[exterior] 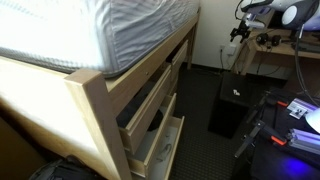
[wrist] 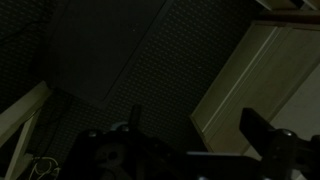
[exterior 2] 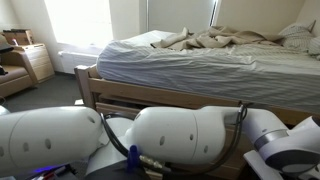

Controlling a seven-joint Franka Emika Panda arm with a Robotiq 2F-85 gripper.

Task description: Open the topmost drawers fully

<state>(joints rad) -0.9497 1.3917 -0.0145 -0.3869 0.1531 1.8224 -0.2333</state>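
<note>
While my claw (wrist: 185, 155) hung over dark carpet (wrist: 120, 60), spread fully open, the wide pale blond-wood topmost drawers (exterior: 150, 100) lay toward two o'clock, partly out, their long axis along the blond-wood bed frame (exterior: 95, 92).

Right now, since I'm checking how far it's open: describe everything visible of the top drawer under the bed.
The topmost drawer looks like pale blond wood with a plain, handle-less front and box sides. It sits under the bed frame, pulled partly out, dark contents showing inside. A further-open drawer lies just below.
</note>
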